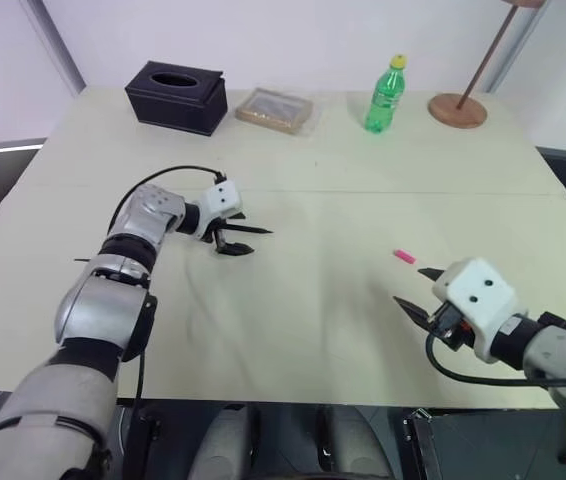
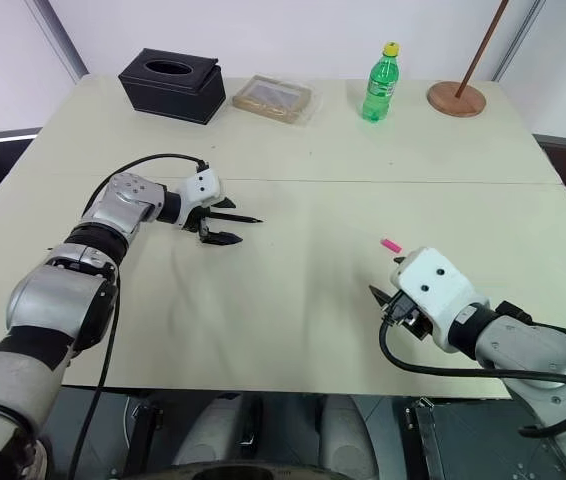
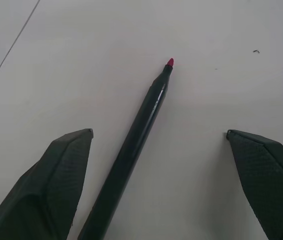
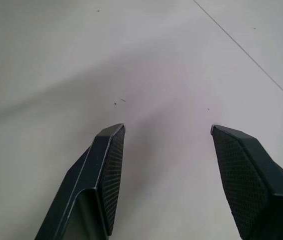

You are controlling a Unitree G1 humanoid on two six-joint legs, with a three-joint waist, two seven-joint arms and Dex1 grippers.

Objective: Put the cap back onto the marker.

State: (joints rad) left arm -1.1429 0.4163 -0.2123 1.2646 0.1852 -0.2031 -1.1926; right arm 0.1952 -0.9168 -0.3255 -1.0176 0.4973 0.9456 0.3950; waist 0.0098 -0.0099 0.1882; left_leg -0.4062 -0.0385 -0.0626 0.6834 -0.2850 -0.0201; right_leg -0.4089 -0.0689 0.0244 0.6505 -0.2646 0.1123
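A wide, pale cream counter (image 1: 323,300) fills the scene, with a white wall behind it; along its far edge stand a black tissue box (image 1: 176,96), a flat clear packet (image 1: 274,109), a green plastic bottle with a yellow lid (image 1: 386,96) and the round wooden foot of a lamp (image 1: 457,109). The thin black marker with its small pink-red tip (image 3: 134,145) lies flat on the counter on the robot's left side, directly between the two spread black fingers of the left pincer (image 1: 233,238); its long axis runs along the pincer's own pointing line, tip away from the wrist. It looks bracketed but not yet pinched. The left arm reaches forward, its pincer angled down close over the counter. The tiny bright pink cylindrical plastic cap (image 1: 404,257) lies well apart, on the right side, just beyond the right pincer (image 1: 415,300), which is the nearer one to it. That pincer is also spread and empty, held raised near the counter's front edge.
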